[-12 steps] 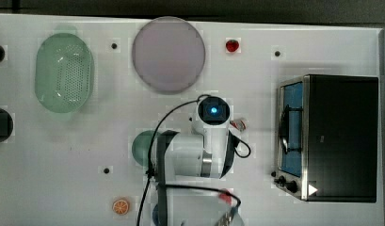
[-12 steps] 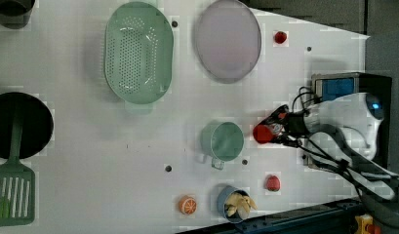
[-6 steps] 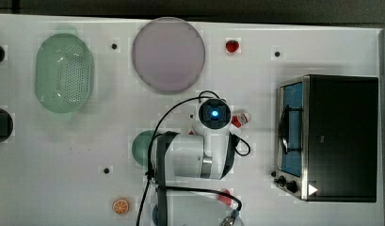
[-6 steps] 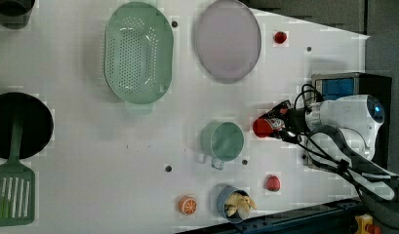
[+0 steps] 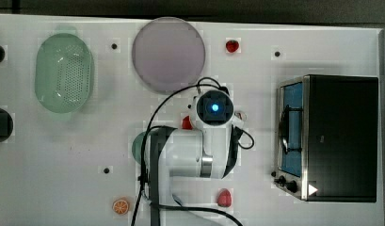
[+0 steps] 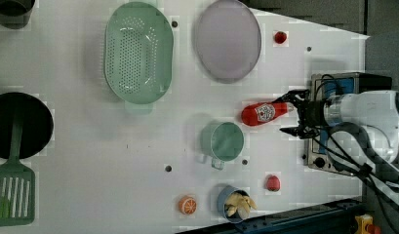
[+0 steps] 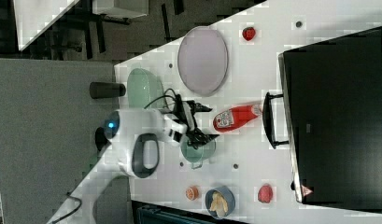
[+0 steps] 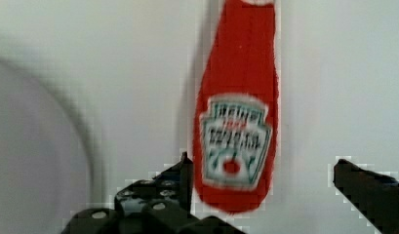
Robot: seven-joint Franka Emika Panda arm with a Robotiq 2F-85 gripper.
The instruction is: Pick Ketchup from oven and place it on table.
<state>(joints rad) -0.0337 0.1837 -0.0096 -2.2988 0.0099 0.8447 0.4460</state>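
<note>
Since the earlier frames, my gripper (image 6: 293,111) has spread its fingers wide and let go of the Ketchup (image 6: 264,112), which now lies on its own on the table (image 6: 80,161) rather than sitting pinched at the fingertips. From the left view, I see the red bottle with its white label between the purple plate (image 6: 228,40) above and the green mug (image 6: 223,142) below, its narrow capped end pointing toward the gripper. One black finger sits on each side of that narrow end; I think there is a small gap on both sides, though the fingers and neck overlap in the left view. The wrist view confirms it: the Ketchup (image 8: 237,117) shows label-up with one finger (image 8: 158,190) just beside its wide end and the other well off to the far side, neither pressing it.

In the right view, the bottle (image 7: 235,117) sits between the gripper (image 7: 203,122) and the handle of the oven (image 7: 338,112), clear of the oven's front. In the top view my arm covers most of the bottle; a sliver of red (image 5: 186,123) peeks out beside the wrist, to the top view's left of the oven (image 5: 338,136).

A green colander (image 6: 137,52), a strawberry (image 6: 272,183), an orange slice (image 6: 187,204) and a small blue bowl (image 6: 231,201) also rest on the table
</note>
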